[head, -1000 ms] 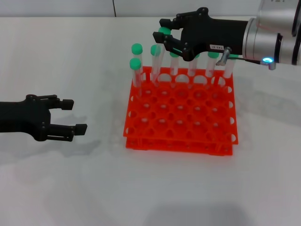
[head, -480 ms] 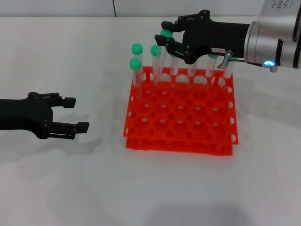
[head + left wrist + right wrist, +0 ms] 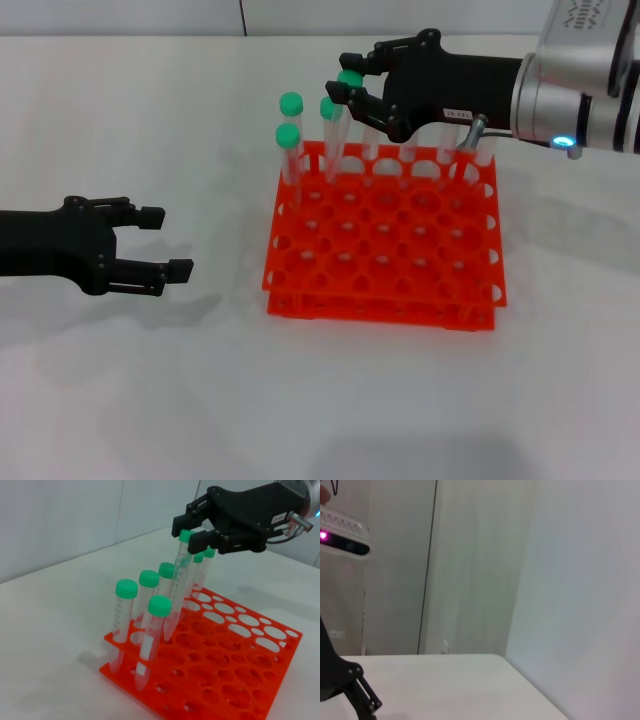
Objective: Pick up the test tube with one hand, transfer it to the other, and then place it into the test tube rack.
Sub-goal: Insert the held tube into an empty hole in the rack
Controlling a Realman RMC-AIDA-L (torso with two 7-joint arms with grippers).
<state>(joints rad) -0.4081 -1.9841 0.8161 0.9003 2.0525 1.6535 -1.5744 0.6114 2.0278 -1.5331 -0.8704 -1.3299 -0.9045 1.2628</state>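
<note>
test tube (image 3: 176,587) is held at its green cap by the right gripper (image 3: 189,529), hanging a bit tilted with its tip down at the far-left holes of the test tube rack (image 3: 385,250). can't tell from the left wrist view whether the tip is already inside a hole or just over the top tier

right gripper: the labelled one, jaws pinched on the cap, reaching in over the back row of the rack from the right in head view (image 3: 345,88)

left gripper (image 3: 165,243): jaws apart, holding nothing, low over the table (image 3: 150,400) well to the left of the rack, looks parked

other capped tubes (image 3: 150,605) stand in the back and left holes near the held one, close neighbours, so insertion clearance is tight

progress, my read: tube is in the labelled gripper and the unlabelled one is empty, so pick and handover look done. this is the placing stage, late in the task

left to do:
- seat the tube fully through both tiers
- open the jaws
- lift clear without clipping adjacent caps

right wrist view shows only wall, a table edge, part of the gripper and a camera device, nothing useful
</note>
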